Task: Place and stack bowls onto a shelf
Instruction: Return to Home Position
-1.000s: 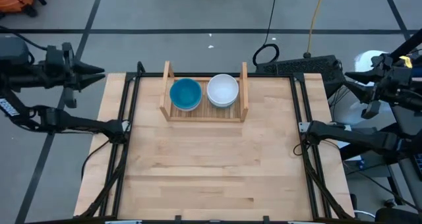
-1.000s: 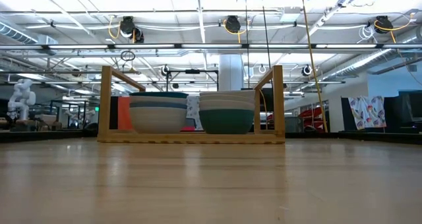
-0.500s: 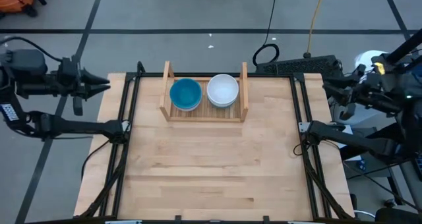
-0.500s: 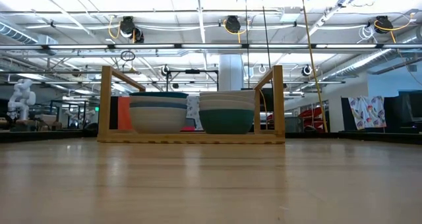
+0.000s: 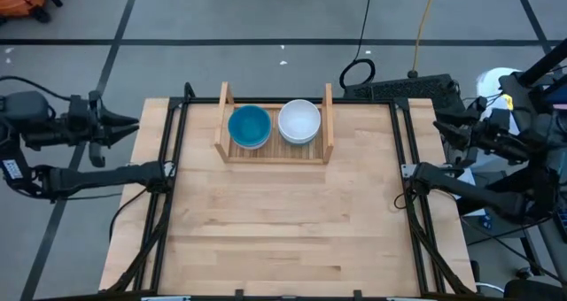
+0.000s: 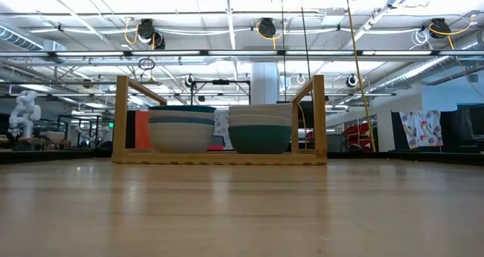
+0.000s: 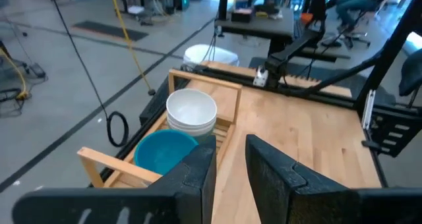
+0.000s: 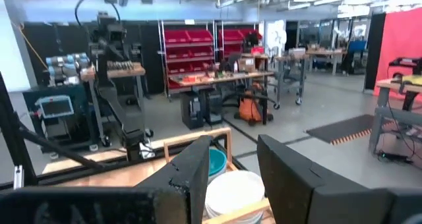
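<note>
The wooden shelf (image 5: 275, 157) stands at the table's far middle and holds two stacks of bowls on its slats. The left stack (image 5: 249, 126) has a blue bowl on top and a white one at the bottom (image 6: 180, 136). The right stack (image 5: 299, 121) has a white bowl on top and a dark green one at the bottom (image 6: 260, 140). My left gripper (image 5: 133, 122) hangs just off the table's left edge, pointing at the shelf, fingers narrowly open (image 7: 231, 151) and empty. My right gripper (image 5: 440, 131) hovers past the right edge, also narrowly open (image 8: 234, 151) and empty.
The tabletop (image 5: 283, 230) in front of the shelf is bare wood. Black frame rails (image 5: 168, 186) run along both sides of the table. A black cable loop (image 5: 357, 73) lies on the floor behind the shelf.
My left gripper has swung toward the table's near edge, staying off the left side. My right gripper has come in toward the table's right edge and drifted nearward. The bowls and the shelf have not moved.
</note>
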You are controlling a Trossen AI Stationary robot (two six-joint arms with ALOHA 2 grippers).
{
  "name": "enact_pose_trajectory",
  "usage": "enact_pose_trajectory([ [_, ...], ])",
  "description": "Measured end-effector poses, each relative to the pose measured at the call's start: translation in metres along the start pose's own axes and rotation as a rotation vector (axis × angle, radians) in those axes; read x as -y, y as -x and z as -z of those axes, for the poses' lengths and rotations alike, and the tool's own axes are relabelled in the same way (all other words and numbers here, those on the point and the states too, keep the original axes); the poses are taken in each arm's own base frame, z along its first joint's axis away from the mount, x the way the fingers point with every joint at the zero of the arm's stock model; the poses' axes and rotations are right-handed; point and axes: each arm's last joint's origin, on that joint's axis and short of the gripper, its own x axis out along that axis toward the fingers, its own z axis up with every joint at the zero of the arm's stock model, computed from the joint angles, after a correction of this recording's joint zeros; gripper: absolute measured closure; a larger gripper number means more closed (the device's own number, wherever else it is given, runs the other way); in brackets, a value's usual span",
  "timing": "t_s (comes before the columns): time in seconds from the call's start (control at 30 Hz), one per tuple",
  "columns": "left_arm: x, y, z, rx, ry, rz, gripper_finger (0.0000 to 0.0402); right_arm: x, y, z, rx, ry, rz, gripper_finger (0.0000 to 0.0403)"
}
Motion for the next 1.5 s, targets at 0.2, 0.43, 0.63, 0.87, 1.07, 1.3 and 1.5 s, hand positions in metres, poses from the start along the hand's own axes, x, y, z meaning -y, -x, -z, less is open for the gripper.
enact_pose_trajectory([
  [0.2, 0.0, 0.003, 0.02, 0.018, 0.007, 0.031, 0.0314, 0.001, 0.003, 0.016, 0.006, -0.007, 0.0, 0.028],
  [0.43, -0.001, -0.002, 0.045, 0.029, 0.031, 0.033, 0.0314, 0.003, -0.002, 0.036, 0.001, -0.057, 0.001, 0.028],
  [0.63, -0.001, -0.002, 0.066, 0.092, 0.039, 0.08, 0.0314, 0.004, -0.004, 0.049, -0.001, -0.093, 0.002, 0.028],
  [0.87, 0.0, 0.001, 0.092, 0.169, 0.051, 0.115, 0.0314, 0.004, 0.002, 0.055, 0.024, -0.101, 0.0, 0.028],
  [1.07, 0.001, 0.006, 0.116, 0.241, 0.062, 0.1, 0.0314, 0.003, 0.008, 0.056, 0.051, -0.109, -0.003, 0.028],
  [1.3, 0.009, 0.009, 0.133, 0.27, 0.072, 0.104, 0.0314, 0.003, 0.009, 0.056, 0.053, -0.116, -0.004, 0.028],
  [1.5, 0.016, 0.004, 0.134, 0.259, 0.044, 0.099, 0.0314, 0.003, 0.006, 0.056, 0.071, -0.101, -0.005, 0.028],
])
